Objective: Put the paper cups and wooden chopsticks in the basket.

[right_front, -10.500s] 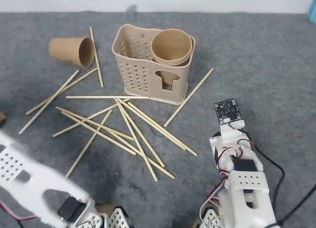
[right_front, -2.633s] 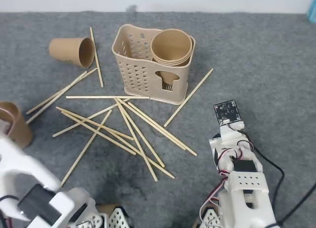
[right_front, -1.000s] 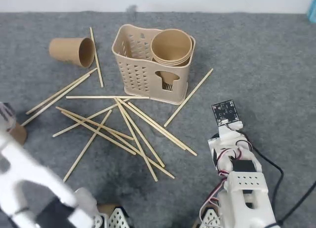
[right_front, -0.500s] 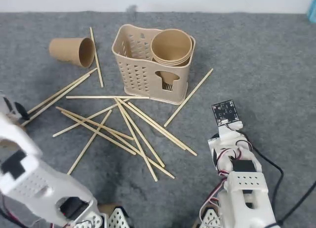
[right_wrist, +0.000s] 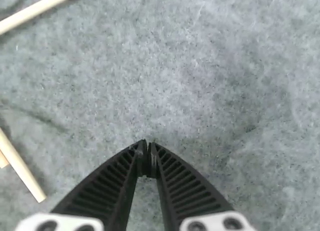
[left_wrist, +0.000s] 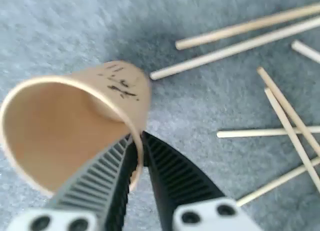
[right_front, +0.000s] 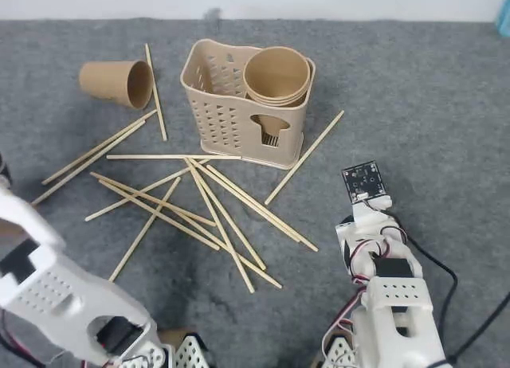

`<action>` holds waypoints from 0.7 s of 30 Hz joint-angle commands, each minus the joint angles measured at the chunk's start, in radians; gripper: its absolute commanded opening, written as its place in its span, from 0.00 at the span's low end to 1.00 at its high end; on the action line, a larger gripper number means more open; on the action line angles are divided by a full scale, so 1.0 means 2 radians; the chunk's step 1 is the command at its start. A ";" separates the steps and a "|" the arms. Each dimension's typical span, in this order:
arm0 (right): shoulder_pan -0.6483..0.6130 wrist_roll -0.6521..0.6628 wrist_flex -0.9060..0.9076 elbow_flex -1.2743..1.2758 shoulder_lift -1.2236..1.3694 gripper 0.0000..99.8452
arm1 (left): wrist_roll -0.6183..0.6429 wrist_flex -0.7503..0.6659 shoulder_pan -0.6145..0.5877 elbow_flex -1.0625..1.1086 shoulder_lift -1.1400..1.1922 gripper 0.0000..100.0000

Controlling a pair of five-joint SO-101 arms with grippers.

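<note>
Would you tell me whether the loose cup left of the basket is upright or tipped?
Tipped: the cup lies on its side, mouth toward the basket.

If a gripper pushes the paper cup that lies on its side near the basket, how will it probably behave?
The paper cup lies on its side and tapers, so it would probably roll in a curve. It looks thin-walled and empty, so it is likely light and easy to crush. The chopstick beside its mouth may block it.

Stacked cups (right_front: 276,75) sit in the basket (right_front: 223,113); chopsticks (right_front: 171,156) lie scattered before it.
</note>
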 commanded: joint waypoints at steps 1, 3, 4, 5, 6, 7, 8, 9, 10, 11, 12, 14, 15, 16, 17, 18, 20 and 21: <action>0.000 0.008 -0.013 -0.005 -0.013 0.01 | -0.005 0.019 -0.008 -0.023 -0.038 0.01; 0.000 0.008 -0.013 -0.005 -0.013 0.01 | -0.005 0.020 -0.008 -0.022 -0.058 0.01; 0.000 0.008 -0.013 -0.005 -0.013 0.01 | -0.005 0.020 -0.008 -0.022 -0.068 0.01; 0.000 0.008 -0.013 -0.005 -0.013 0.01 | -0.005 0.020 -0.006 -0.022 -0.078 0.01; 0.000 0.008 -0.013 -0.005 -0.013 0.01 | -0.005 0.020 -0.004 -0.022 -0.090 0.01; 0.000 0.008 -0.013 -0.005 -0.013 0.01 | -0.005 0.020 -0.003 -0.022 -0.102 0.01; 0.000 0.008 -0.013 -0.005 -0.013 0.01 | -0.004 0.020 0.002 -0.022 -0.115 0.01; 0.000 0.008 -0.013 -0.005 -0.013 0.01 | -0.003 0.021 0.010 -0.021 -0.129 0.01; 0.000 0.008 -0.013 -0.005 -0.013 0.01 | -0.002 0.021 0.018 -0.016 -0.143 0.01; 0.000 0.008 -0.013 -0.005 -0.013 0.01 | -0.002 0.021 0.028 -0.008 -0.160 0.01; 0.000 0.008 -0.013 -0.005 -0.013 0.01 | -0.001 0.021 0.041 0.003 -0.178 0.01; 0.000 0.008 -0.013 -0.005 -0.013 0.01 | 0.015 0.021 0.073 0.035 -0.216 0.01; 0.000 0.008 -0.013 -0.005 -0.013 0.01 | 0.027 0.021 0.090 0.048 -0.232 0.01; 0.000 0.008 -0.013 -0.005 -0.013 0.01 | 0.037 0.021 0.107 0.059 -0.245 0.01; 0.000 0.008 -0.013 -0.005 -0.013 0.01 | 0.046 0.021 0.127 0.067 -0.259 0.01; 0.000 0.008 -0.013 -0.005 -0.013 0.01 | 0.054 0.021 0.147 0.073 -0.270 0.01; 0.000 0.008 -0.012 -0.005 -0.013 0.01 | 0.076 0.021 0.190 0.076 -0.283 0.01; 0.000 0.008 -0.012 -0.005 -0.013 0.01 | 0.086 0.021 0.211 0.073 -0.286 0.01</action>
